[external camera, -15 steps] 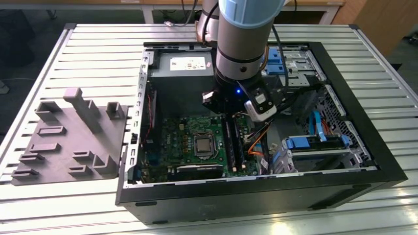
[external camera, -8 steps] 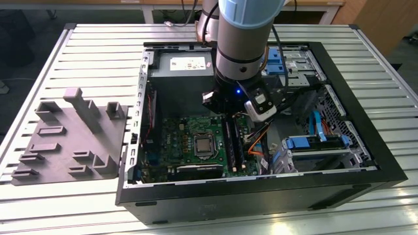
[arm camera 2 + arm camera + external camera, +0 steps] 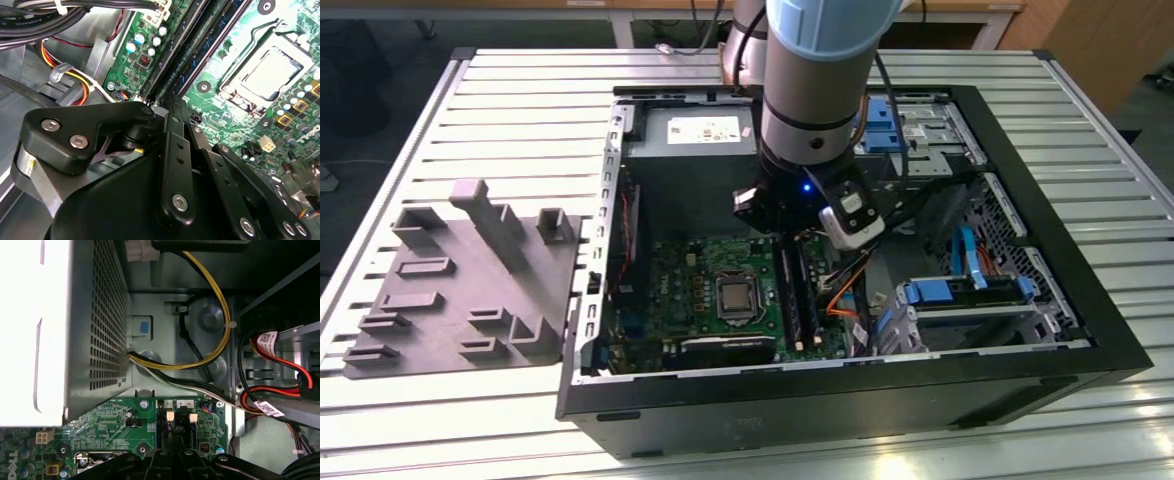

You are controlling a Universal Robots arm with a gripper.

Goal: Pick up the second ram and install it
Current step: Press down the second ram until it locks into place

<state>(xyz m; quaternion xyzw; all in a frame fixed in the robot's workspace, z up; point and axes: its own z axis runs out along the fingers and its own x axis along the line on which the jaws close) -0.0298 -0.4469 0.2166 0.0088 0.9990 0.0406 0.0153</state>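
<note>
- Inside the open black desktop computer case [image 3: 1107, 330], lying on its side on a pale slatted metal table [image 3: 520, 120], the grey and light-blue robot arm [image 3: 821, 70] reaches down over the green motherboard [image 3: 700, 270].
- At the arm's lower end, the black gripper [image 3: 787, 232] sits right over the long black memory sockets [image 3: 798, 300], which run along the motherboard on the exterior view's right of the square silver processor socket [image 3: 738, 298].
- From the second wrist view, the gripper's black linkage bars [image 3: 175, 165] come together to a narrow tip just above the parallel dark sockets [image 3: 200, 45]; the fingers look drawn close together, but whether they are clamped on anything I cannot tell.
- Of the second ram, the thin dark circuit-board stick, I cannot pick out a clear sight: it may be among the dark strips under the gripper tip, but the frames do not separate it from the sockets.
- Beside the case on the exterior view's left, a grey moulded plastic holder tray [image 3: 467, 290] with upright fins and slots rests on the table.
- Near the gripper in the first wrist view, a perforated silver metal power-supply box [image 3: 95, 325] stands above the motherboard edge, and a bundle of yellow and black wires [image 3: 210, 340] curves past it; red cables [image 3: 280, 370] lie further off.
- Blue plastic drive brackets [image 3: 961, 292] sit in the case on the exterior view's right.
</note>
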